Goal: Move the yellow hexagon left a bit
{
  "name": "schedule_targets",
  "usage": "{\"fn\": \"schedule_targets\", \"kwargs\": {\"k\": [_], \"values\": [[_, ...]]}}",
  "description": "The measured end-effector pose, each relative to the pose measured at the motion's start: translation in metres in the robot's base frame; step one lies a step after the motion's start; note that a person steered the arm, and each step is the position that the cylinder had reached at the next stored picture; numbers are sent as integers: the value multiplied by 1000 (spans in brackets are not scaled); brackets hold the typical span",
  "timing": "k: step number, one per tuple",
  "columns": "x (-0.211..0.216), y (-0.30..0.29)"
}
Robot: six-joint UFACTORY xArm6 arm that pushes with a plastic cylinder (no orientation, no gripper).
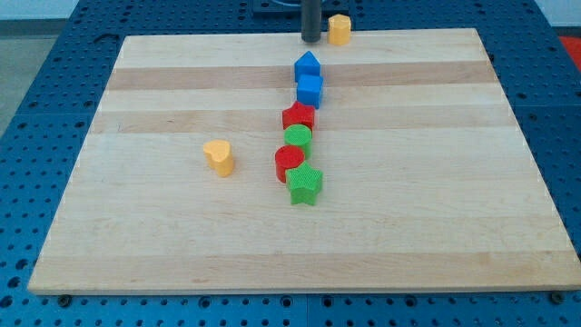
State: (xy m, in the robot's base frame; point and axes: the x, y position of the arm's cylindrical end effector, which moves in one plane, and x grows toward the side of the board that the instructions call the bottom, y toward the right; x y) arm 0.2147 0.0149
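Note:
The yellow hexagon [339, 29] stands at the top edge of the wooden board [436, 182], right of centre. My tip [311, 40] is just to the left of the hexagon, close beside it with a small gap. A yellow heart-shaped block [219, 156] lies left of centre.
A column of blocks runs down the middle: a blue house-shaped block [307, 65], a blue cube [310, 90], a red star-like block [298, 115], a green round block [297, 138], a red block [289, 162] and a green star [305, 184].

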Motion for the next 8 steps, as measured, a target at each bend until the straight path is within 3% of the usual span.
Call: {"fn": "schedule_targets", "kwargs": {"k": [1, 3, 4, 8], "values": [[27, 16], [19, 118], [-23, 128], [-23, 90]]}}
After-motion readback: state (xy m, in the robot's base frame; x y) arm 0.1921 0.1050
